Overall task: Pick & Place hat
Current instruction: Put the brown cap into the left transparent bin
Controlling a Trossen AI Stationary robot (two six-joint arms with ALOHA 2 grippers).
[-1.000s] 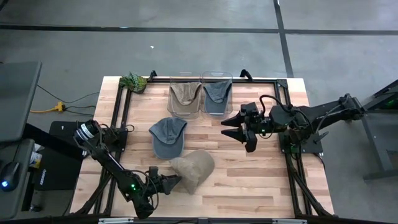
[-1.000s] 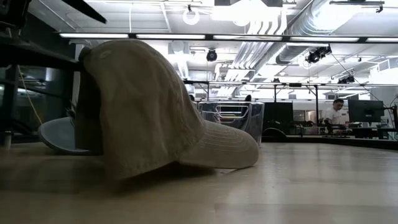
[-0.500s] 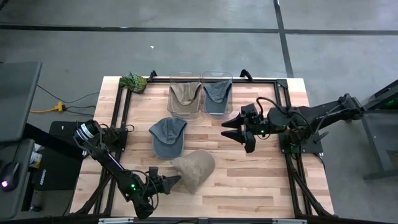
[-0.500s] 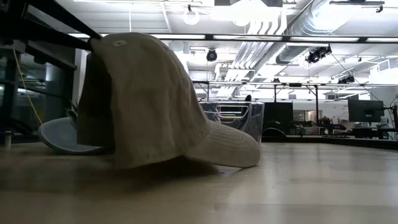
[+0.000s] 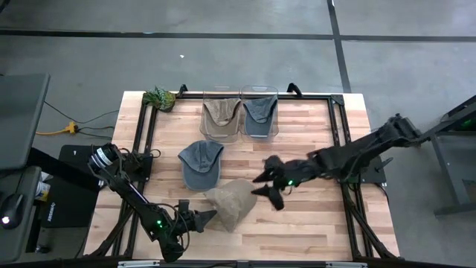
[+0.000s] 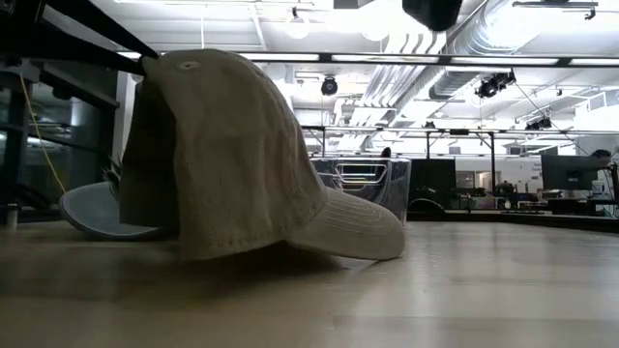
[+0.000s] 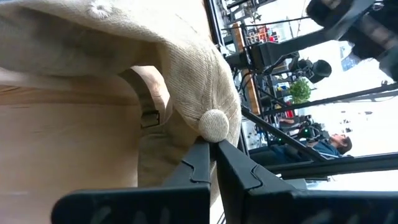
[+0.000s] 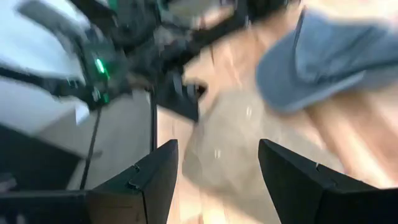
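Observation:
A tan hat (image 5: 232, 201) sits on the table near its front edge, brim (image 6: 358, 230) and lower rim down on the wood. My left gripper (image 5: 211, 217) is shut on its crown from the near left. My right gripper (image 5: 268, 186) hovers open just right of the hat, above the table, touching nothing. Its fingers frame the tan hat (image 8: 224, 149) in the right wrist view. A blue-grey hat (image 5: 201, 164) lies flat just behind. My left gripper pinches the cloth at the top of the tan hat's crown, right beside the top button (image 7: 214, 124), between its two fingers (image 7: 194, 163). They come in almost level from the table's near left. The hat stays on the table, crown upright.
Two clear bins at the back hold a tan hat (image 5: 221, 114) and a blue-grey hat (image 5: 259, 112). A green bundle (image 5: 160, 97) sits at the far left corner. Black frame rails (image 5: 336, 149) run along both sides. Bare wood lies to the right of the tan hat.
My left gripper has shut on the tan hat's crown, drawing its top a little toward the gripper while the brim stayed put. My right gripper has swung down and toward the table's near left, from beside the bins to just right of the tan hat, still open.

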